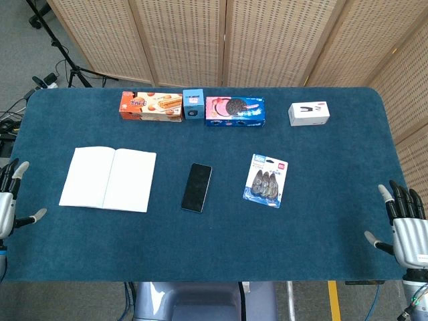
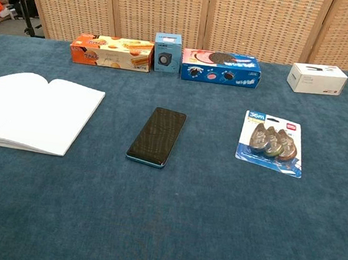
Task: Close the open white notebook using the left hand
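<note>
The white notebook (image 1: 108, 178) (image 2: 32, 111) lies open and flat on the left part of the blue table, blank pages up. My left hand (image 1: 9, 198) hangs at the table's left edge, well to the left of the notebook, fingers spread and holding nothing. At the right edge my right hand (image 1: 404, 225) is likewise spread and empty. Neither hand shows in the chest view.
A black phone (image 1: 196, 187) (image 2: 156, 135) lies just right of the notebook. A blister pack (image 1: 267, 180) (image 2: 271, 143) sits further right. Along the back stand an orange snack box (image 1: 151, 106), a small blue box (image 1: 193, 104), an Oreo box (image 1: 235, 112) and a white box (image 1: 309, 114).
</note>
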`<state>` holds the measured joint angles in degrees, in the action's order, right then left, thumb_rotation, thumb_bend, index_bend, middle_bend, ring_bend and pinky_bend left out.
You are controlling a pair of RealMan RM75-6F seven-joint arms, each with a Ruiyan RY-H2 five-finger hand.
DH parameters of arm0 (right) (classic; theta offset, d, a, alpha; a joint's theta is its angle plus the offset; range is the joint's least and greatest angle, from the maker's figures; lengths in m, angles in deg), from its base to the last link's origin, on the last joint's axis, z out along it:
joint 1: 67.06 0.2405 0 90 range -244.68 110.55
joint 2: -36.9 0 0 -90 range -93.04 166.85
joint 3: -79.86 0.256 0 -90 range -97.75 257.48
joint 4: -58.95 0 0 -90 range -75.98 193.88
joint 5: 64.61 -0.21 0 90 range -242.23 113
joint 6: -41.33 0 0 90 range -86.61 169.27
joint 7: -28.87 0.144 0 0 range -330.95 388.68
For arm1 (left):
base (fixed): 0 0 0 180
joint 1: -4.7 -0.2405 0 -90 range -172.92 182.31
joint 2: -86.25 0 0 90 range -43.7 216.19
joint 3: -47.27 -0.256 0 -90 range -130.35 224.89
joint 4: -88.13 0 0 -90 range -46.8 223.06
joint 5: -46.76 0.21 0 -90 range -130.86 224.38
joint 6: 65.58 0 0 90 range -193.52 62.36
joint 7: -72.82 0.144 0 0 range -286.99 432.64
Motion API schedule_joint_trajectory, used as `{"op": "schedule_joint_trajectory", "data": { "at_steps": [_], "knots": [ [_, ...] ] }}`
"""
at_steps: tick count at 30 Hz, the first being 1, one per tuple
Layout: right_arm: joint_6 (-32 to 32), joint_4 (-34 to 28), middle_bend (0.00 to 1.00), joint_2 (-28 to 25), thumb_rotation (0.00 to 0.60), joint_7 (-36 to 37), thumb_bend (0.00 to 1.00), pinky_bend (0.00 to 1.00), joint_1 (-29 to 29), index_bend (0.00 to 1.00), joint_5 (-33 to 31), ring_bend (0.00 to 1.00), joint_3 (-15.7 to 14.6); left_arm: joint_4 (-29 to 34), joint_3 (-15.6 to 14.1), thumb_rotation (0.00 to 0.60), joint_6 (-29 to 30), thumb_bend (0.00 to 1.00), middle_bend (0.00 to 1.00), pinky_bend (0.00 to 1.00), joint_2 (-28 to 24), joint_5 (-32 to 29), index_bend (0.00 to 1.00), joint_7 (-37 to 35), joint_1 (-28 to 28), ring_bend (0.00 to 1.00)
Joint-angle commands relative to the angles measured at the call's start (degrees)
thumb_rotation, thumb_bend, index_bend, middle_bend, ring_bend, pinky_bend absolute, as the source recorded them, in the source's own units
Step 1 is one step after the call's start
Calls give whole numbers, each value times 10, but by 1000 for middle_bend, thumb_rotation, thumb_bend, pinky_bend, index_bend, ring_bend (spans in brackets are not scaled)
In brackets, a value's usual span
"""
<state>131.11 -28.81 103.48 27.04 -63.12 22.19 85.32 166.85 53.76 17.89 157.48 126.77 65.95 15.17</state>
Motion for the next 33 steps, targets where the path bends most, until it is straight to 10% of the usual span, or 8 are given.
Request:
{"op": "schedule_joint_trajectory", "data": {
  "at_steps": [1, 13, 33],
  "knots": [
    [-2, 1, 0, 0, 600, 2, 0, 0, 0, 0, 0, 0, -1, 0, 1, 600, 0, 0, 0, 0, -1, 0, 0, -3, -1, 0],
    [-10, 1, 0, -4, 600, 14, 0, 0, 1, 0, -2, 0, -1, -42, -9, 600, -42, 0, 0, 0, 25, 20, 0, -30, 22, 0],
    [-34, -9, 0, -16, 600, 25, 0, 0, 5, 0, -9, 0, -5, -349, -51, 600, -114, 252, 0, 0, 220, 72, 0, -177, 73, 0]
  ]
}}
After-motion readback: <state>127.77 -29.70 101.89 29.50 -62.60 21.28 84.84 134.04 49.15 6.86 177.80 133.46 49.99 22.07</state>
